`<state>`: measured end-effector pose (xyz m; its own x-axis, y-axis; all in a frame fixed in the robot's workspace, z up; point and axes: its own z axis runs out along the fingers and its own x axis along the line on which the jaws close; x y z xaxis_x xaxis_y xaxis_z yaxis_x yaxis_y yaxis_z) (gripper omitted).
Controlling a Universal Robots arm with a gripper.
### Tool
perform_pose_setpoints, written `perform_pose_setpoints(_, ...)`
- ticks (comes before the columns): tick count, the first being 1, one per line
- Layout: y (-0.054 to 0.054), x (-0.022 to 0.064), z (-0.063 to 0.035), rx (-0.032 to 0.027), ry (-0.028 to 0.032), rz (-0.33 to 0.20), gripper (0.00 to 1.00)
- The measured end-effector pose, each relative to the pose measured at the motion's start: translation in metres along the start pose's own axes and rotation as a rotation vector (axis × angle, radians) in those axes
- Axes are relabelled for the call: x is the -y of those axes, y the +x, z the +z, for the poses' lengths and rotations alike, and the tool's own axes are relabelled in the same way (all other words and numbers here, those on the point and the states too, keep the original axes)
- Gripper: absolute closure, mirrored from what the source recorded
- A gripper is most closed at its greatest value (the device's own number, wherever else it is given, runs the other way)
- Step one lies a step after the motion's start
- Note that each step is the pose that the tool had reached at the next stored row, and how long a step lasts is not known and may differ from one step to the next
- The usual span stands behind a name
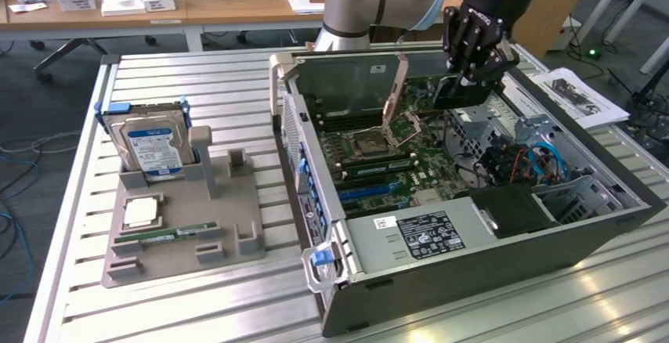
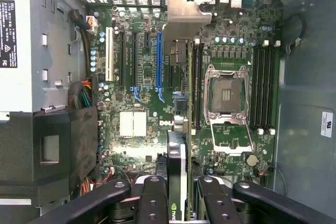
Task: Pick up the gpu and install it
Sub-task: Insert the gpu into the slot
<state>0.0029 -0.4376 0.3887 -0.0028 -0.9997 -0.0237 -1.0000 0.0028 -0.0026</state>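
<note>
Over green motherboard (image 2: 122, 157), thin dark gpu (image 2: 177, 156) in black claw (image 2: 181, 195)

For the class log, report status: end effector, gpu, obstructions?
End effector shut on gpu. Held edge-on above computer case, not seated. Upright metal bracket nearby.

gpu (image 2: 177, 174): dark face, pale matt metal edge. table (image 1: 188, 69): ribbed shiny metal.
</note>
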Motion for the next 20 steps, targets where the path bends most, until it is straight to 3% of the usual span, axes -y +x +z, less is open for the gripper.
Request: perform_pose_setpoints(20,0.0001,0.0000,0.0084,-0.0001,-0.0001,0.000,0.73)
